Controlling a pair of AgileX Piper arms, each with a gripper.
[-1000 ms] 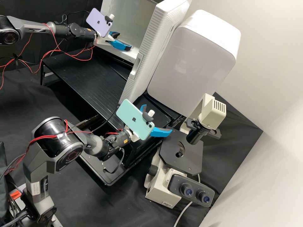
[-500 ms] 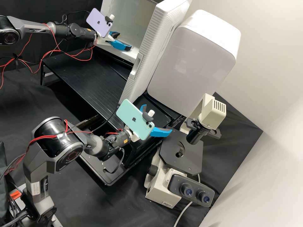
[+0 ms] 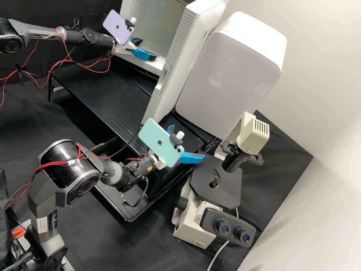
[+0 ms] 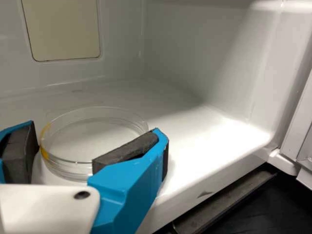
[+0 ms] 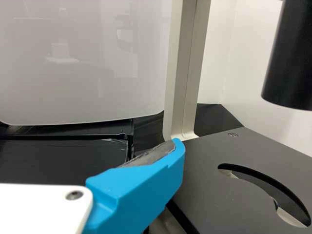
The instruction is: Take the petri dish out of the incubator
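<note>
Left tool sits spread inside the incubator, its fingers either side of the petri dish on the chamber floor. The dish appears not yet gripped; closing and withdrawing are left to do.

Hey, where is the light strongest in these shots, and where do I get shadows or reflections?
Left wrist view: the brightest patch lies on the incubator floor near its opening, the back corner is dimmer, and the petri dish catches thin highlights along its rim. Right wrist view: the white panel carries faint, dim reflections. High view: a soft shadow falls across the wall at lower right.
</note>
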